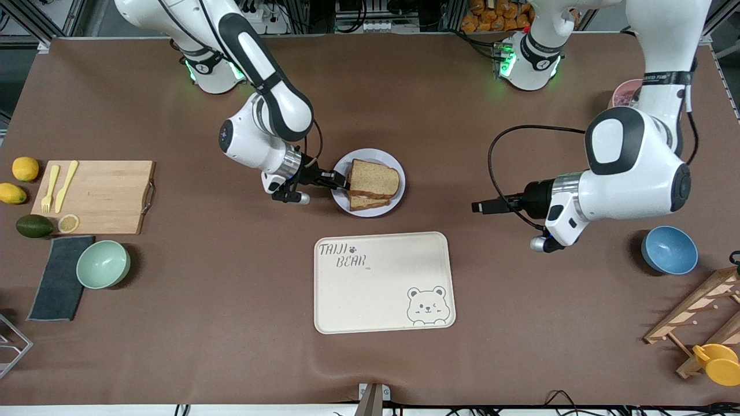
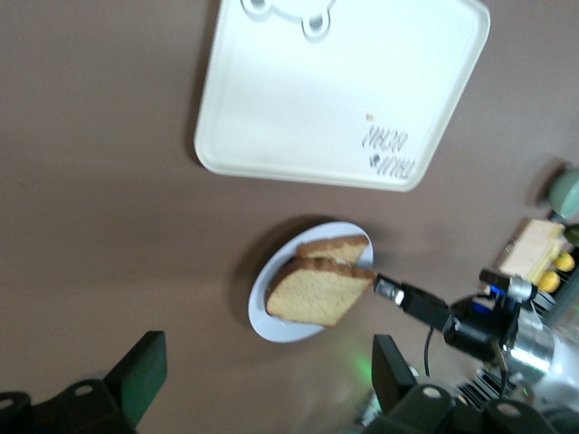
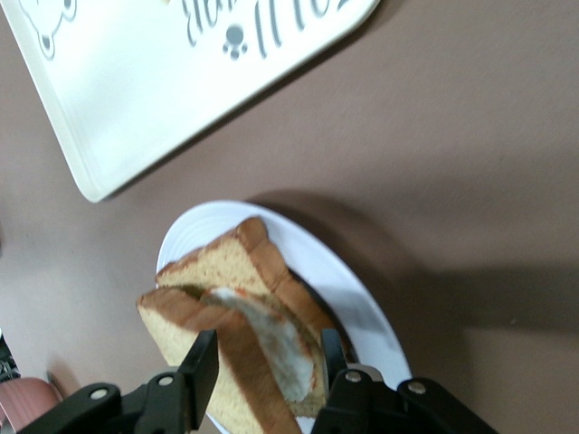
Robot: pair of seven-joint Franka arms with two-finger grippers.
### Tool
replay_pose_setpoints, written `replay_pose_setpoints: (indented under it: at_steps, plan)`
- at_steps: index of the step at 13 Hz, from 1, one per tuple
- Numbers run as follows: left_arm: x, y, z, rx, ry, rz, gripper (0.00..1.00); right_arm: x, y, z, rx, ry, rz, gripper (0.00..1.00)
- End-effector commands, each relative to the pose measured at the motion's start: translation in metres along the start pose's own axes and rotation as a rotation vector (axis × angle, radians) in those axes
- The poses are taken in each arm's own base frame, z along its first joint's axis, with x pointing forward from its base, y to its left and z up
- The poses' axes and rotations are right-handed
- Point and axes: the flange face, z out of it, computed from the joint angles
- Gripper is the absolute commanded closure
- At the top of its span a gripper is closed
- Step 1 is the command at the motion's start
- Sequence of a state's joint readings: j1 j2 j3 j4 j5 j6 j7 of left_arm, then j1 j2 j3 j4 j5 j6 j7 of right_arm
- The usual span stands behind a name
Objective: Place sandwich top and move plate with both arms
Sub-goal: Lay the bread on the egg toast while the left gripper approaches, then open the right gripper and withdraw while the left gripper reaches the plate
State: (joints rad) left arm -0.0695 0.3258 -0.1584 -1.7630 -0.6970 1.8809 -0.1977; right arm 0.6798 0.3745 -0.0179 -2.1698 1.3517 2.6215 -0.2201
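Sandwich top (image 1: 374, 178) laid on egg-bearing slice on plate (image 1: 386, 158), tilted, right gripper (image 1: 342, 184) at its edge, fingers (image 3: 201, 369) parted astride the crust, left gripper (image 1: 477, 207) held over bare bench (image 1: 231, 300), fingers released, tray (image 1: 384, 282) nearer the camera.

I see the sandwich top (image 1: 373, 177) on the plate (image 1: 378, 156); the tray (image 1: 383, 282) lies nearer the camera.

You see the whole table (image 1: 173, 300) from high up, facing the two robots. Your right wrist camera looks down close on the plate (image 3: 362, 316). Your left wrist camera looks from farther off. All three views show the plate and tray (image 2: 298, 99).
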Motion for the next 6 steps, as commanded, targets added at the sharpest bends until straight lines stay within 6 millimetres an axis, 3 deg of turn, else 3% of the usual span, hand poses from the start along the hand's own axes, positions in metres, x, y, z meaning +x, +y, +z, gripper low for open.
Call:
replay_pose_setpoints:
  at_steps: [1,4,6]
  plan:
    - [0.005,-0.045,0.025,-0.119,-0.069,-0.025,0.00,0.024,0.007,-0.018,0.011,-0.001,0.014,0.47]
    - [0.014,-0.074,0.063,-0.204,-0.136,-0.082,0.00,0.054,0.018,-0.051,0.020,-0.046,-0.006,0.47]
    - [0.026,-0.103,0.091,-0.251,-0.172,-0.080,0.00,0.077,0.029,-0.075,0.011,-0.069,-0.026,0.46]
